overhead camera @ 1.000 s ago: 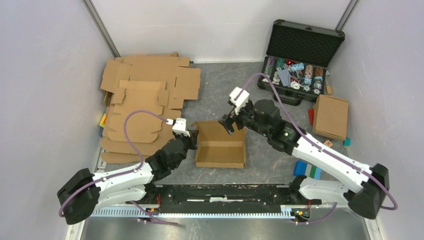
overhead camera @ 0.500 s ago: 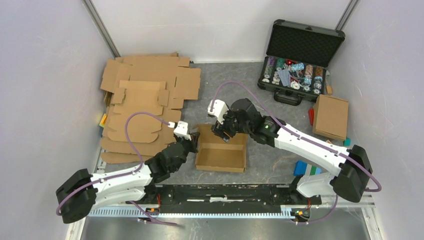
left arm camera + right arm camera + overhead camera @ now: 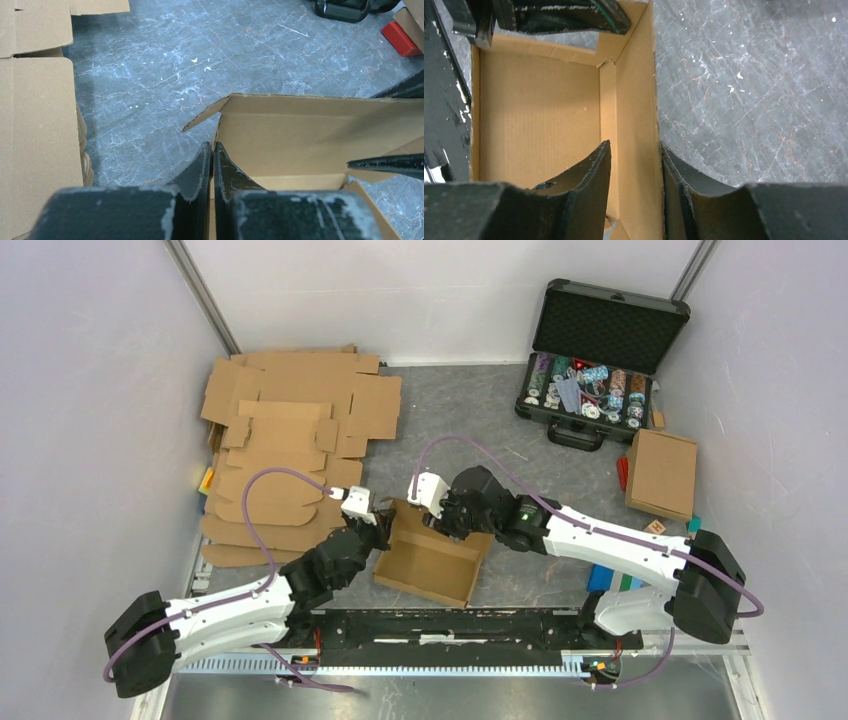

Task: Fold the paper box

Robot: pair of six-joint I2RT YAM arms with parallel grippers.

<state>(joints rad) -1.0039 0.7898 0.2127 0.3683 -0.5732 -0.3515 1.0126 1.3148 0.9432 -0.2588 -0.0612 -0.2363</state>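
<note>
- Right now the paper box (image 3: 430,565) sits mid-table, low centre of the top view. It is open-topped and skewed, its near corner swung toward the arm bases.
- The left gripper (image 3: 212,150) has its fingers pressed together on the box's left wall, a thin pinch close to a corner.
- The right gripper (image 3: 634,150) stands astride the far wall, one finger inside and one outside. The fingers are part-spread and close to both faces; I cannot tell whether they bite.
- A corner flap (image 3: 202,116) splays outward, not tucked.
- Risk: a thin pinch on one ply could let the wall crease, tear or slide out if the arms pull against each other.
- Risk: the right fingers clamping askew would buckle the wall rather than fold it.
- Risk: the two grippers crowd one corner, so a small swing could knock them together.
- Flat cardboard blanks (image 3: 290,440) lie at upper left, well apart.
</note>
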